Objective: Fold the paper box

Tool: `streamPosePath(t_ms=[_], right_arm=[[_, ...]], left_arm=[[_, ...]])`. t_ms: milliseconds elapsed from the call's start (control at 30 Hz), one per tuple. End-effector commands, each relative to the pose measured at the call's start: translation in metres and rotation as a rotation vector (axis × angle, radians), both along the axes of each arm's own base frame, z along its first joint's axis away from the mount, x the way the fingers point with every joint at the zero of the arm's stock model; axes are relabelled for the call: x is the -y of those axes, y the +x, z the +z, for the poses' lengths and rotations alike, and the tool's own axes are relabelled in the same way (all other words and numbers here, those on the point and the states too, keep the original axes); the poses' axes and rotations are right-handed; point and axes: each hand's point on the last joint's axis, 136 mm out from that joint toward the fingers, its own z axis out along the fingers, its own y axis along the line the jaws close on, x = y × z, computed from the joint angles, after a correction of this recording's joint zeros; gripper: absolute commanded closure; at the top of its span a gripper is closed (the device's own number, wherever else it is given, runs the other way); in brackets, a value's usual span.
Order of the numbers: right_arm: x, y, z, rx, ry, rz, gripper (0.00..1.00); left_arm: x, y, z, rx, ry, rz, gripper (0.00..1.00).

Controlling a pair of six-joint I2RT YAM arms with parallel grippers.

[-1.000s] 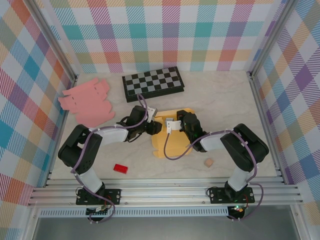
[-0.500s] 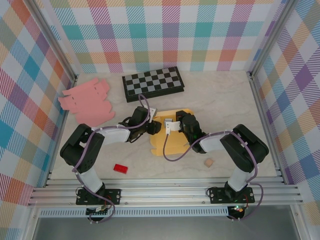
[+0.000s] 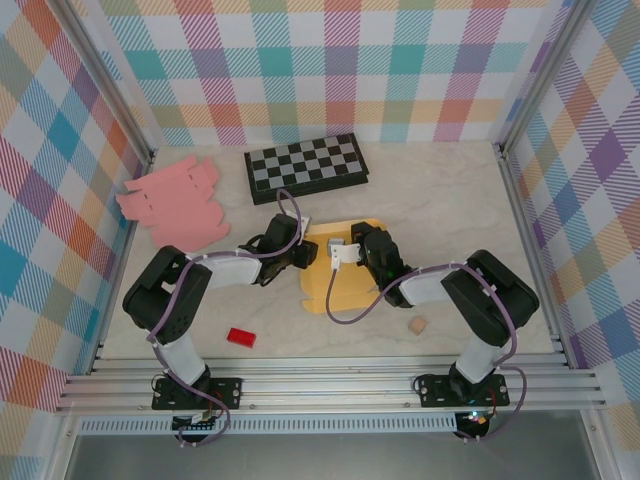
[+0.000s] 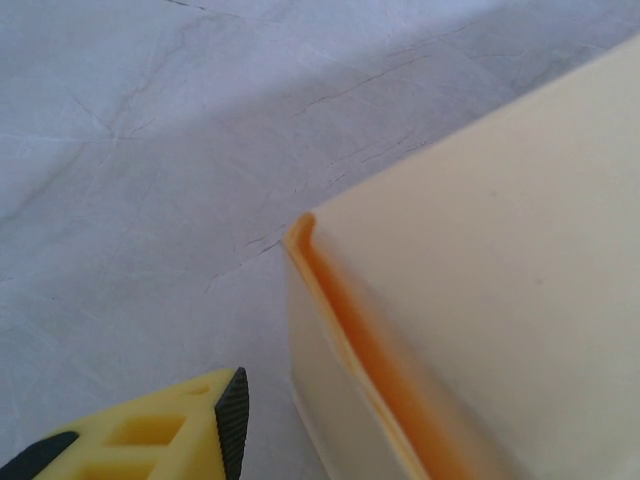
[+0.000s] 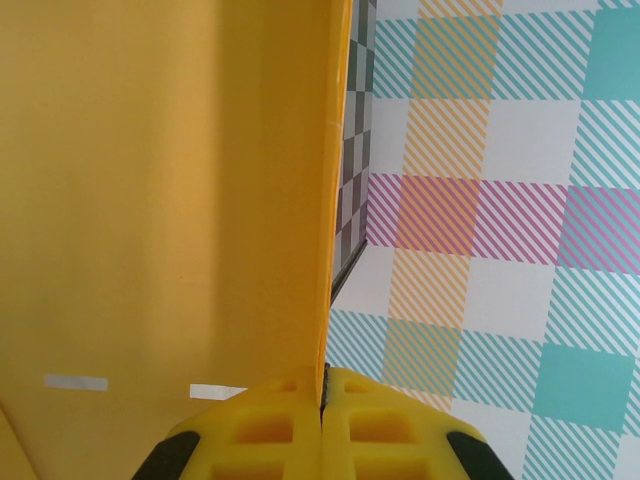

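1. You have the yellow paper box in the middle of the table, between the two arms. It is only partly formed. In the top view most of it lies as a flat sheet, with panels raised at its far end where both grippers meet it.

2. Your right gripper sits on the far end of the box. In the right wrist view its fingers are pressed together on the thin edge of an upright yellow panel, so it is pinching that wall.

3. Your left gripper is at the box's left edge. The left wrist view shows one finger just beside a raised corner of the box, apart from it. You cannot tell from these pictures whether its jaws are spread or closing, and nothing shows between them.

4. Done so far, by my reading: at least one wall is stood up and held, and one corner crease is formed.

5. Left to do, as I judge it: raise the remaining walls on the near flat part, tuck the flaps, and close the box. The job looks less than half finished.

6. The pink cardboard blank, checkerboard, red block and small tan cube lie well apart from the work.
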Motion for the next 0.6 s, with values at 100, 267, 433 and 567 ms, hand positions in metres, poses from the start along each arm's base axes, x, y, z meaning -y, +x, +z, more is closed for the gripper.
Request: streamPosePath(t_ms=[100,267,433,567], right_arm=[[0.001,-0.006,-0.001,-0.023,0.005,-0.016,1.00],[0.003,-0.004,0.004,-0.021,0.021,-0.052,1.00],[0.009,-0.003,0.009,-0.029,0.050,-0.104,1.00],[0.013,-0.006,0.011,-0.034,0.062,-0.115,1.00]], left_arm=[[-0.008,0.007,-0.006,0.021,0.066,0.054,0.64],[-0.019,0.009,-0.015,0.031,0.181,0.105,0.73],[-0.034,0.012,-0.018,0.061,0.334,0.186,0.82],[-0.044,0.013,-0.021,0.067,0.374,0.237,0.83]])
